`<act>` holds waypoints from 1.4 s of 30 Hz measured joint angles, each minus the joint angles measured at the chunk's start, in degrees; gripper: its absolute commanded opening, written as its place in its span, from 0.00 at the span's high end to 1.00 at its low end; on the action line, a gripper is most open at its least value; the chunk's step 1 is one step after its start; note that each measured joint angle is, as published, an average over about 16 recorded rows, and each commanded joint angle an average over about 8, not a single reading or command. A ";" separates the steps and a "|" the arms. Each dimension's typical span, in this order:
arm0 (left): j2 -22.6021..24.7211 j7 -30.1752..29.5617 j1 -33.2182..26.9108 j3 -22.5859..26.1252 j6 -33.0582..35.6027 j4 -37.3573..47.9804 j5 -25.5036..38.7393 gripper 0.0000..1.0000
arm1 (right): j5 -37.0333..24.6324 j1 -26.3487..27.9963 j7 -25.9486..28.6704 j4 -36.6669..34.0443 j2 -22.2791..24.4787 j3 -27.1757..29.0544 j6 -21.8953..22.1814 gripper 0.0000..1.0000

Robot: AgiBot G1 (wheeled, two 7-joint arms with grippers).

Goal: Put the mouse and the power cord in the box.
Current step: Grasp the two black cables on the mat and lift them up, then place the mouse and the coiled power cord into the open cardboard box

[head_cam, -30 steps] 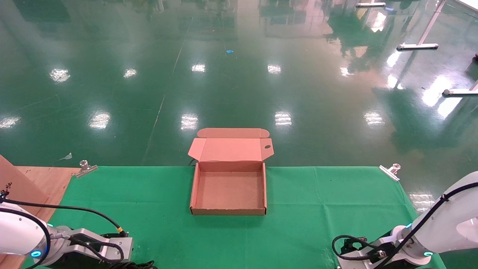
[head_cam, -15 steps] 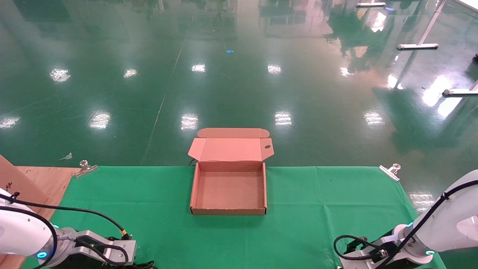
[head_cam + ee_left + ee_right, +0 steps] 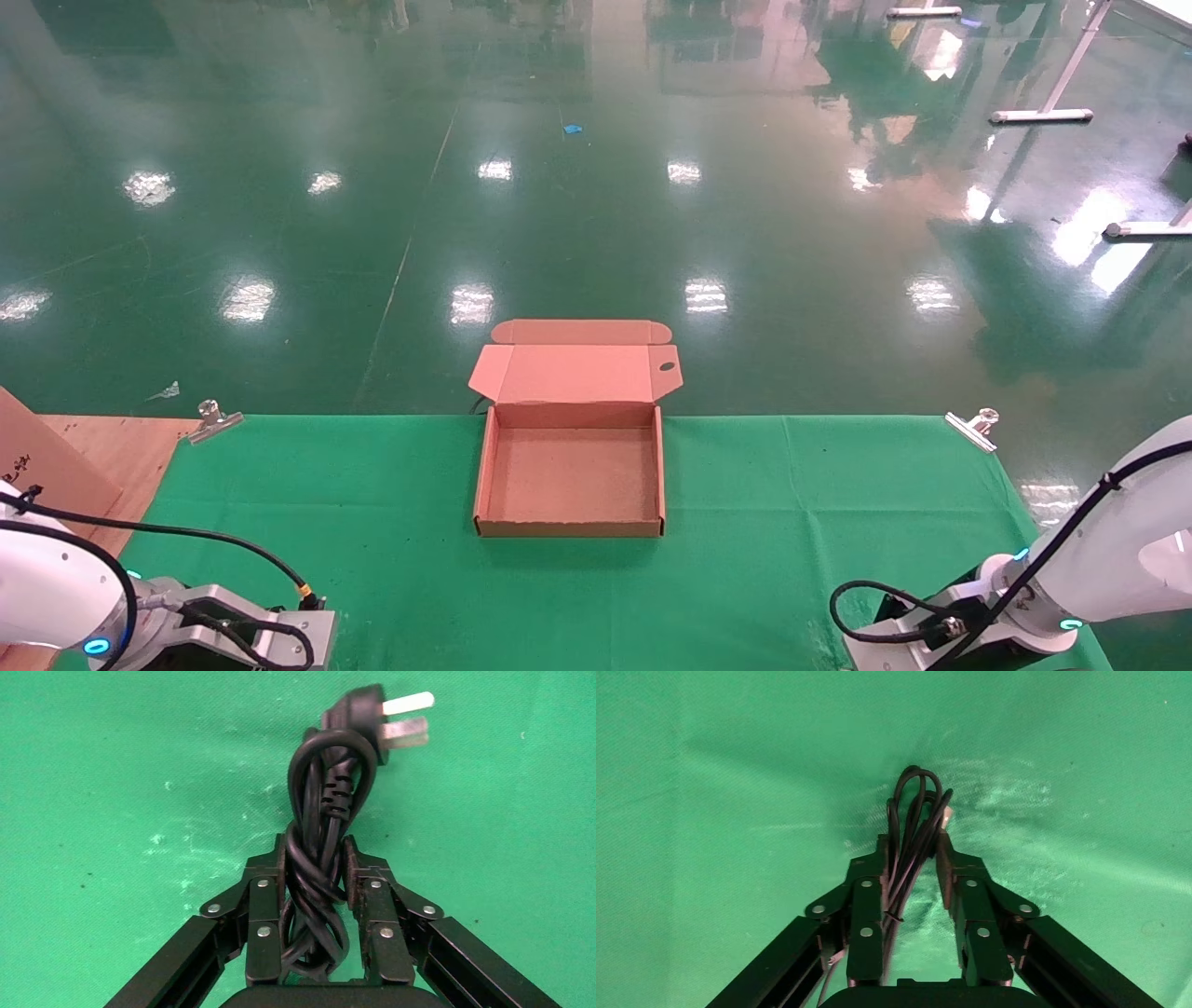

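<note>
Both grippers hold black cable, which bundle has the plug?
The power cord in the left gripper: thick, with a pronged plug. The right gripper holds thin cable.

Black print on the cardboard piece (image 3: 37,457); too small to read.

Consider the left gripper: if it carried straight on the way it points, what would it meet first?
Probably only the green cloth. The left gripper is shut on the power cord, whose plug leads; nothing else shows ahead.
</note>
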 measured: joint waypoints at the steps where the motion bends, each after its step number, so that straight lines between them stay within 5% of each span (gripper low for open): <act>1: -0.04 0.04 0.06 -0.01 0.10 0.04 -0.02 1.00 | 0.02 0.00 -0.05 -0.04 0.00 0.01 -0.07 1.00; 18: -1.01 1.15 -2.61 -0.31 3.95 -0.64 -0.43 1.00 | 2.22 3.26 -1.61 0.43 1.37 1.56 -3.54 1.00; 32: 0.27 1.68 -15.12 -0.57 9.32 -4.56 -0.70 1.00 | 5.44 14.77 -1.33 3.28 0.03 3.81 -9.78 1.00; 42: 4.78 2.78 -23.23 -1.42 6.99 -6.36 -1.59 1.00 | 7.29 20.57 1.91 6.18 -5.56 4.86 -8.38 1.00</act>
